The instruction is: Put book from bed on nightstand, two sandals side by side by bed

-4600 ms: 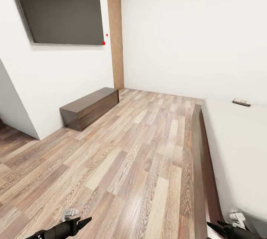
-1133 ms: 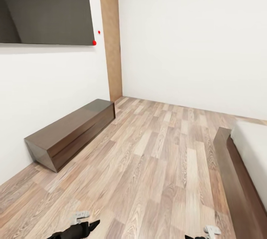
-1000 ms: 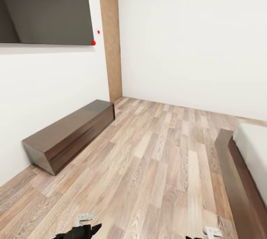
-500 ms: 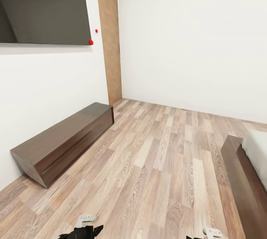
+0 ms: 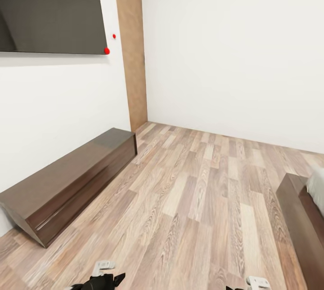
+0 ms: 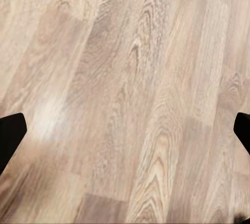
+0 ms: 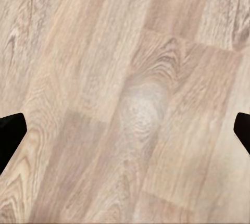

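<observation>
Wood-plank floor [image 5: 202,200] fills my view; the white-mattressed bed on its dark wooden frame [image 5: 300,209] clips the frame's lower right. Both claws, left [image 6: 125,130] and right [image 7: 125,130], gape empty. The thin paperback book should be light, so I'd pinch its edge.

No readable text, label, brand, number or sign is found: none on the dark wall screen [image 5: 49,9], the low dresser [image 5: 67,182], the door [image 5: 130,47] or the plank floor [image 5: 202,200]
</observation>
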Motion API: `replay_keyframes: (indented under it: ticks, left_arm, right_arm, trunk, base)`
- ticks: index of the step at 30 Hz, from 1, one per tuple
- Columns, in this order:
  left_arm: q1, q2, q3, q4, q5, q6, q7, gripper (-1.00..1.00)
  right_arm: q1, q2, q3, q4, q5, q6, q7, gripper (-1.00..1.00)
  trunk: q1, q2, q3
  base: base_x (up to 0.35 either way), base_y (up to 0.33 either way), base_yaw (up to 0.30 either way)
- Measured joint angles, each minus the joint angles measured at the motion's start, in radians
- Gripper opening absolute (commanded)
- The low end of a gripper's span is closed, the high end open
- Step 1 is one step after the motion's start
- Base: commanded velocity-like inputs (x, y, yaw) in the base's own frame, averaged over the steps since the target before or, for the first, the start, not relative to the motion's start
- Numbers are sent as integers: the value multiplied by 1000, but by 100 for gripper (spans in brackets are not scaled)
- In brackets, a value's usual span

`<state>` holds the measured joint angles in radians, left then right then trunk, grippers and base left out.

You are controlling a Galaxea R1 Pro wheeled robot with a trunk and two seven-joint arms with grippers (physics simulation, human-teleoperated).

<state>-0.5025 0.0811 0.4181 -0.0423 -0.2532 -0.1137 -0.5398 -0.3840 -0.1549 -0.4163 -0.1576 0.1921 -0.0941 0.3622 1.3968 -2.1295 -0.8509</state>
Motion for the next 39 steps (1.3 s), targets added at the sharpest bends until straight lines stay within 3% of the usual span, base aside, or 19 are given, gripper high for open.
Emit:
replay_keyframes:
  ticks: [7, 31, 39]
  left_arm:
    - [0, 0, 1, 0, 0, -1, 0, 100]
    - [0, 0, 1, 1, 0, -1, 0, 100]
    - [0, 0, 1, 0, 0, -2, 0, 100]
  right_arm:
    - [0, 0, 0, -1, 1, 0, 0, 100]
    - [0, 0, 2, -2, 1, 0, 0, 100]
    - [0, 0, 2, -1, 2, 0, 0, 100]
  trunk:
    - [0, 0, 0]
    - [1, 0, 0]
    - [0, 0, 0]
  base:
    - [181, 0, -47]
    - [7, 0, -244]
    - [264, 0, -88]
